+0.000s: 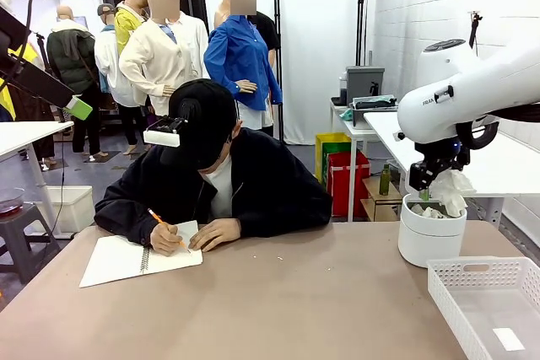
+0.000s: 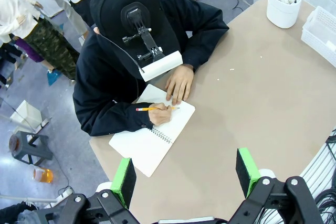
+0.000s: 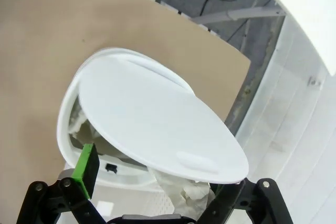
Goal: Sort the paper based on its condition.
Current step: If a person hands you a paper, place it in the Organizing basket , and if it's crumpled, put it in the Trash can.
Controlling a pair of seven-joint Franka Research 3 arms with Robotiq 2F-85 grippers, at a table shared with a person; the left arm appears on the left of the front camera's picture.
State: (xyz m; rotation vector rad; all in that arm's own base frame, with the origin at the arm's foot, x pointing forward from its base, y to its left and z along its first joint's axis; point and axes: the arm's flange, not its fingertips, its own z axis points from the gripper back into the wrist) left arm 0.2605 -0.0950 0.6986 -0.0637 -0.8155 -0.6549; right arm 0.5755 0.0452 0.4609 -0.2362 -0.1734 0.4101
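Jagged crumpled paper (image 1: 454, 188), round white bin (image 1: 430, 238), latticed tray (image 1: 485, 301)

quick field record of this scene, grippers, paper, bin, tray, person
right gripper: open, over the white bin, beside crumpled paper
left gripper: open, high above the table
bin: swing lid tilted, crumpled paper inside
tray: white, one flat slip in it
person: writing in a spiral notebook with a pencil

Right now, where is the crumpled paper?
In the front view the crumpled paper hangs at the rim of the white bin on the table's right side, just below the right hand and behind the white basket.
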